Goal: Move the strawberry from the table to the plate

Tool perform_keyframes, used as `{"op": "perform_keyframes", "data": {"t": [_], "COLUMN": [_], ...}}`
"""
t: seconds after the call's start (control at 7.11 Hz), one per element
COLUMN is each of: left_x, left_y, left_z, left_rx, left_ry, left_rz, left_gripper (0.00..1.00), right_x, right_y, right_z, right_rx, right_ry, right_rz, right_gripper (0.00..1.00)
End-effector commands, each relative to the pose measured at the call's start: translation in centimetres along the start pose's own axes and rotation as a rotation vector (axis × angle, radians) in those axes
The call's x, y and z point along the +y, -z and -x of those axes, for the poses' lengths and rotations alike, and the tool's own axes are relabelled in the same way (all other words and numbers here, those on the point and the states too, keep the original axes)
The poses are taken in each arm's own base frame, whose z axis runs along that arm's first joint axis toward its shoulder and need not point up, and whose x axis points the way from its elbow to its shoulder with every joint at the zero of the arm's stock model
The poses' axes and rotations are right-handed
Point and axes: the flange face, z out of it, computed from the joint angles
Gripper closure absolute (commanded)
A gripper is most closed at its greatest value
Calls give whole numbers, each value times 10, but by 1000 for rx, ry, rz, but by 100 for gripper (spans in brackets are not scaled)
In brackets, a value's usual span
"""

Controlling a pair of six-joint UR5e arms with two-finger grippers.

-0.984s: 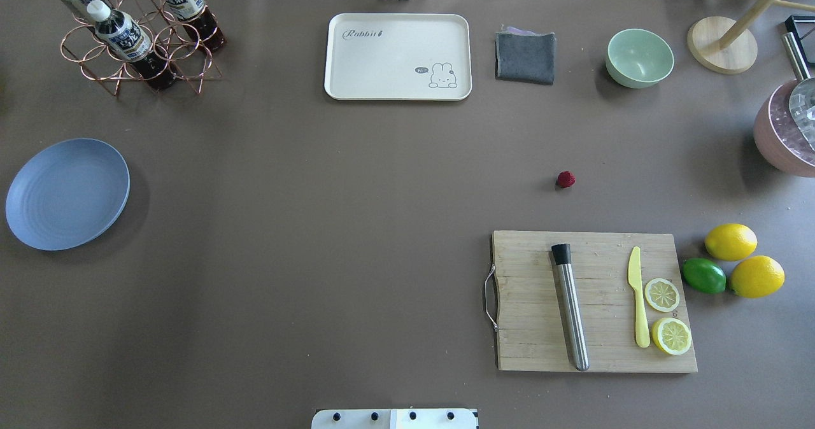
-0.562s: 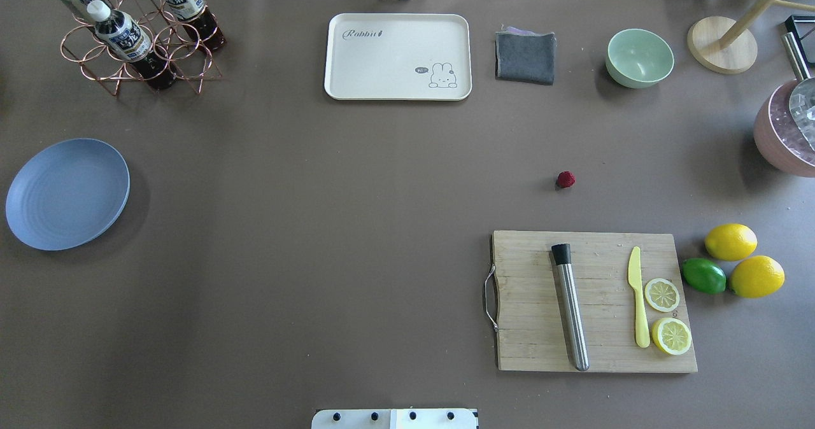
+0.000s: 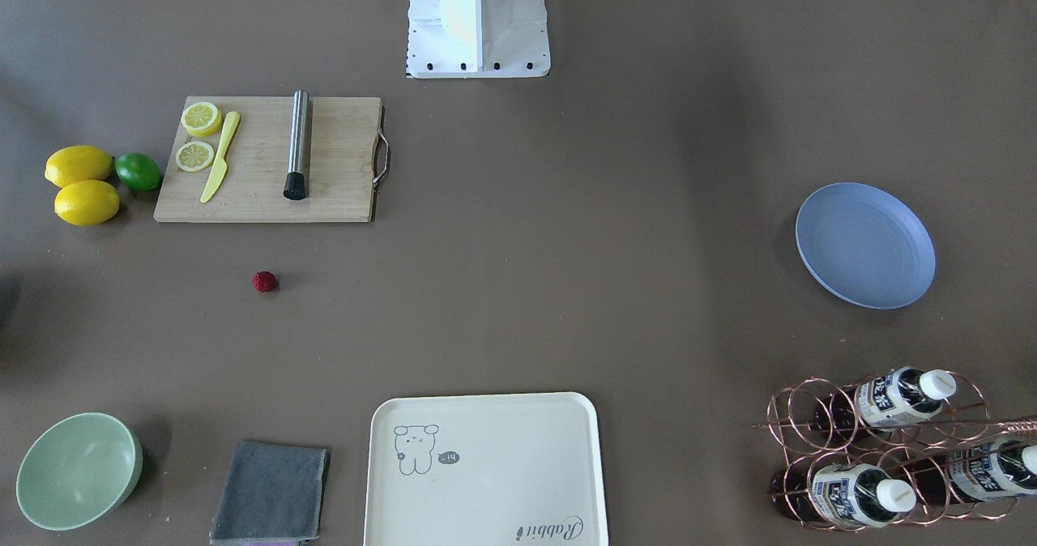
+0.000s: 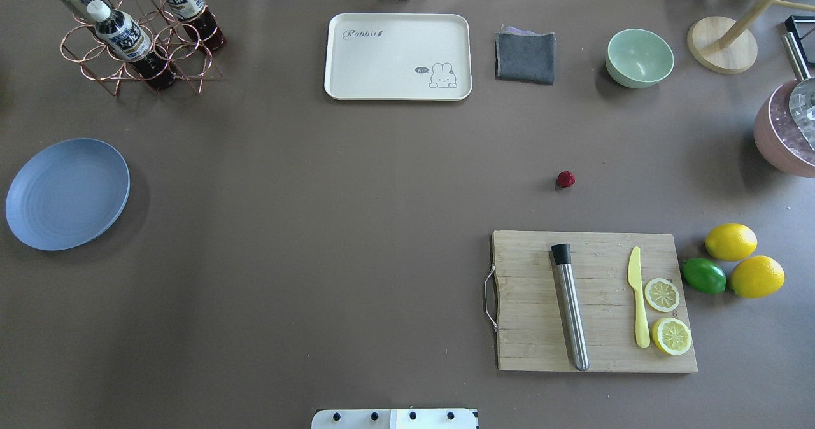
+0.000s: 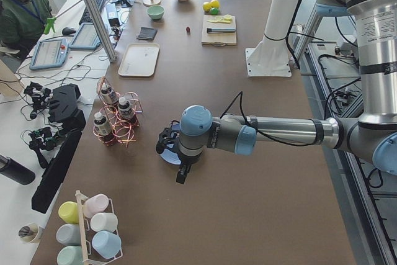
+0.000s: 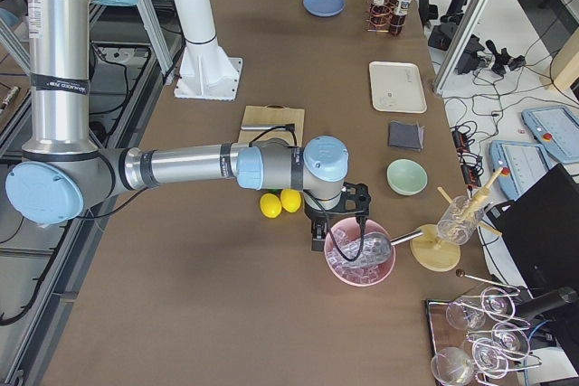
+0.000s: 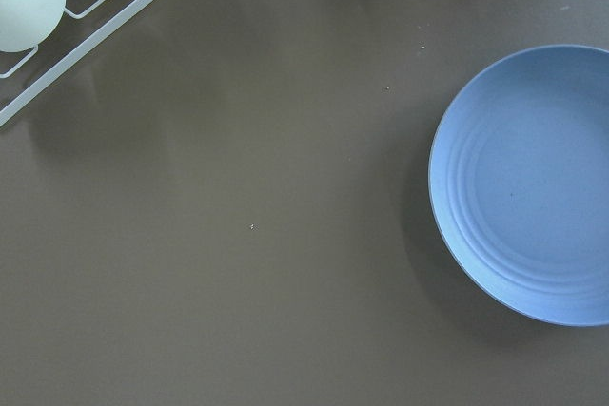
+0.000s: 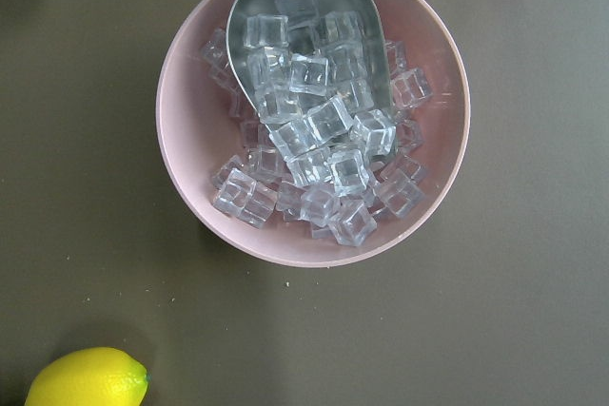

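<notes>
The strawberry (image 4: pixel 565 179) is a tiny dark-red berry lying alone on the brown table (image 4: pixel 318 225), just beyond the cutting board; it also shows in the front view (image 3: pixel 264 281). The pale blue plate (image 4: pixel 67 193) sits empty at the table's far left, and fills the right of the left wrist view (image 7: pixel 533 187). My left gripper (image 5: pixel 181 173) hangs above the table beside the plate. My right gripper (image 6: pixel 317 240) hovers over a pink bowl of ice cubes (image 8: pixel 181 140). Both show only in the side views, so I cannot tell whether they are open or shut.
A wooden cutting board (image 4: pixel 528 327) holds a steel muddler, a yellow knife and lemon halves. Two lemons (image 4: pixel 731 241) and a lime (image 4: pixel 703 275) lie to its right. At the back stand a cream tray (image 4: pixel 382 60), grey cloth (image 4: pixel 525 56), green bowl (image 4: pixel 639 57) and bottle rack (image 4: pixel 137 41).
</notes>
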Motion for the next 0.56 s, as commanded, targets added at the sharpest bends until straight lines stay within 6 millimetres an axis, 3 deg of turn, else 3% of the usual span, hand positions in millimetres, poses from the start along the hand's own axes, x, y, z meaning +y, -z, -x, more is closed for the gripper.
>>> {"op": "perform_keyframes", "data": {"t": [0.0, 0.14, 0.42], "left_x": [-5, -17, -20], "left_y": [3, 4, 5], "left_z": [-3, -6, -5], "left_rx": [0, 3, -5], "left_ry": [-17, -25, -62], "left_rz": [-13, -18, -59], "left_gripper": [2, 2, 2], "right_x": [0, 1, -1], "right_y": [1, 1, 4], "right_z": [1, 1, 5], "right_rx": [-1, -3, -5], "right_ry": [0, 1, 7], "right_rz": [-2, -3, -10], "right_gripper": [0, 0, 0]}}
